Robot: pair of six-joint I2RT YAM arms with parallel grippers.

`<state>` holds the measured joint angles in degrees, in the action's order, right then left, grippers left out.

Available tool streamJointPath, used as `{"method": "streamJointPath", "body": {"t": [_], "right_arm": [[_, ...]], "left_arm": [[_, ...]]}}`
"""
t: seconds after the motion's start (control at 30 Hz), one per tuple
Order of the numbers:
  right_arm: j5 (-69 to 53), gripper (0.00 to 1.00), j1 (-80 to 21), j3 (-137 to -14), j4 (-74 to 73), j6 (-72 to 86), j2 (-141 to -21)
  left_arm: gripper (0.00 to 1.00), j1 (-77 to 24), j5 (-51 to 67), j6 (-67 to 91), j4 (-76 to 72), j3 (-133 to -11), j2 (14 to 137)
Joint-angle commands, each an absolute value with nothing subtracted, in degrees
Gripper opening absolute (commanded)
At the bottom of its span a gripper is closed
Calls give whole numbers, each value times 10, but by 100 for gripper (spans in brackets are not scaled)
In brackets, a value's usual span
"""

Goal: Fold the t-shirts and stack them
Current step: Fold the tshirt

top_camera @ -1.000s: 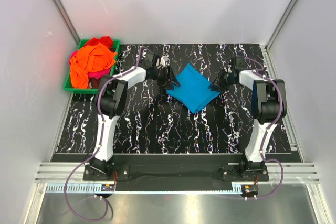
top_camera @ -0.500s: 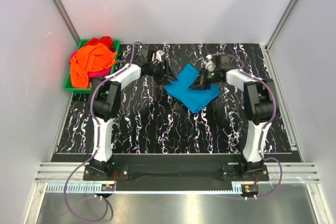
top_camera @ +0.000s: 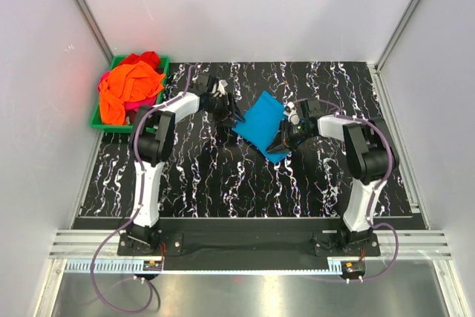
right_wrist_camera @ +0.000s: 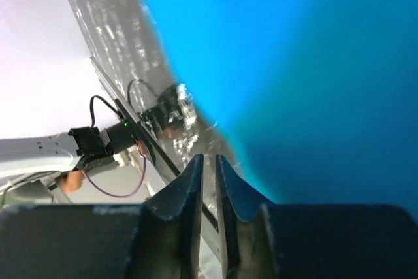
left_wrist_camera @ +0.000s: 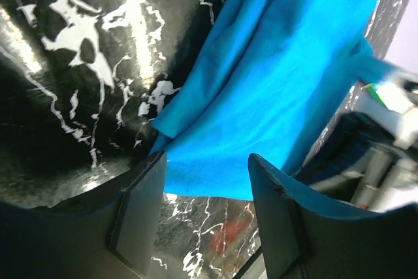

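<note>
A turquoise-blue t-shirt [top_camera: 261, 124] lies folded in a narrow slanted shape on the black marbled table. My left gripper [top_camera: 236, 117] is open at its left edge; in the left wrist view [left_wrist_camera: 208, 161] the blue cloth [left_wrist_camera: 281, 76] lies just beyond the fingertips. My right gripper [top_camera: 283, 142] is at the shirt's front right edge with its jaws closed. In the right wrist view [right_wrist_camera: 209, 159] no cloth shows between them, and the blue cloth [right_wrist_camera: 313, 63] is close against the right finger. Orange [top_camera: 126, 88], red [top_camera: 145, 58] and magenta [top_camera: 145, 102] t-shirts are heaped at the back left.
A green plastic bin [top_camera: 96, 122] at the table's back left corner holds the heaped shirts. Grey walls and aluminium posts close in the table on three sides. The arm bases stand at the near edge.
My right gripper swept from the shirt's right corner leftward over it, then moved forward to its front right edge. The blue shirt is now narrower. My left gripper stayed at the left edge.
</note>
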<state>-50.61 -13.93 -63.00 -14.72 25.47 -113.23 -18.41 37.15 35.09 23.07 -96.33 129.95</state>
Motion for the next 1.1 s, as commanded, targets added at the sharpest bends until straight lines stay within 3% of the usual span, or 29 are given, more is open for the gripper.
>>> {"method": "streamJointPath", "body": {"t": [0.0, 0.1, 0.13, 0.27, 0.6, 0.77, 0.87, 1.07], "right_arm": [[-486, 21, -138, -631, -184, 235, -1036], [-425, 31, -118, -619, -199, 257, -992], [-377, 36, -111, -619, -209, 264, -986], [-164, 43, -86, -680, -339, 302, -991], [-71, 65, -80, -772, -396, 370, -1065], [-92, 60, -80, -761, -356, 333, -1103], [-126, 49, -80, -751, -316, 296, -1106], [-266, 38, -83, -759, -244, 177, -1112]], "left_arm": [[59, -181, 353, 331, 264, -993, 1254], [59, -181, 309, 327, 324, -999, 1215], [59, -181, 282, 325, 340, -997, 1202], [60, -181, 231, 323, 364, -928, 1123], [60, -181, 200, 304, 384, -836, 1032], [60, -178, 195, 294, 400, -839, 1026], [60, -178, 193, 292, 405, -837, 1021], [60, -178, 210, 310, 391, -812, 1005]]}}
